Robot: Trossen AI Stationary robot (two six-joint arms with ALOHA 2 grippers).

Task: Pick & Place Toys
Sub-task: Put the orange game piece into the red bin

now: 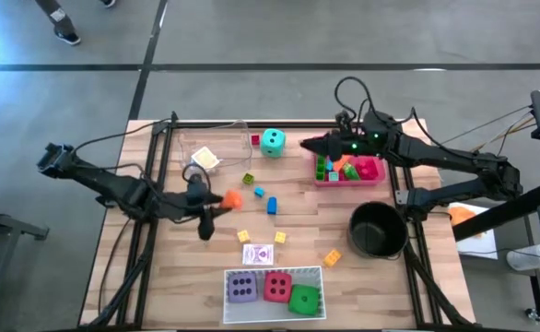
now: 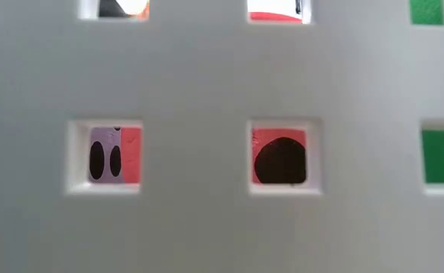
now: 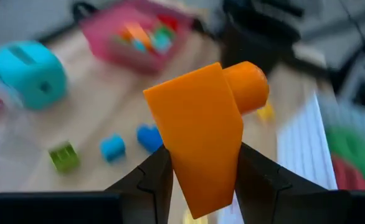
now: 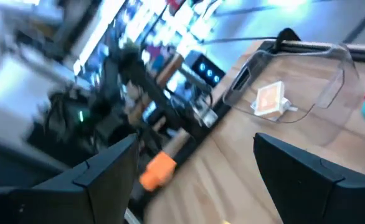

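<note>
My left gripper (image 1: 220, 199) is shut on an orange plastic block (image 3: 201, 137) left of the table's middle; the block also shows in the high view (image 1: 232, 197) and the right wrist view (image 4: 157, 169). My right gripper (image 1: 309, 145) is open and empty above the left end of the pink tray (image 1: 374, 175), which holds several small blocks. A teal die (image 1: 272, 141) rests on the table at the far middle. Purple (image 1: 242, 287), red (image 1: 277, 287) and green (image 1: 304, 297) dice sit in the white tray (image 1: 272, 271). Small blocks (image 1: 259, 192) and a playing card (image 1: 259, 254) lie on the table. My left gripper pinches the orange block's lower, narrow end (image 3: 198, 180) between its two fingers (image 3: 151, 177). The block's wider end and its round stud (image 3: 248, 84) stick out beyond the fingertips. In the high view the block is held out toward the table's right side.
A black round pot (image 1: 378, 229) stands at the right. A clear tray (image 1: 205, 148) with a small card in it lies at the far left. The white tray's grid wall (image 2: 207, 227) fills the low view. A yellow block lies near the pot.
</note>
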